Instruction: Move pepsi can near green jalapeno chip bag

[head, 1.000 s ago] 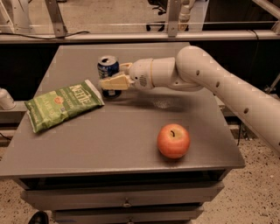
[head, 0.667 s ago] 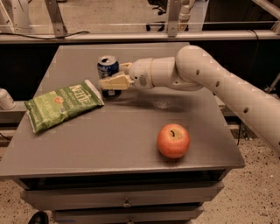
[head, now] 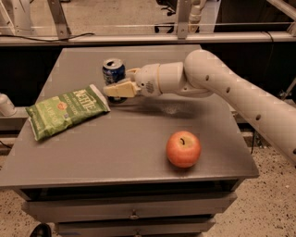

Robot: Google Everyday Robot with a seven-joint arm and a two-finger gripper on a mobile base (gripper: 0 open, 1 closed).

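Pepsi can (head: 113,71) upright at far-left of table (head: 138,139), just right of green jalapeno chip bag's (head: 67,111) far end. Gripper (head: 117,82) reaches in from the right, fingers open around the can's lower body. Apple (head: 183,148) near-right, well apart.

Gripper (head: 118,82) sits low over the far-left part of a grey table (head: 138,143). Below it, at the table front, two shallow drawers (head: 134,208). Lower right of it, speckled floor (head: 266,199). Behind it, a horizontal metal rail (head: 138,39) with a dark gap beneath. Upright frame legs (head: 182,18) stand on pale floor (head: 120,14) beyond.
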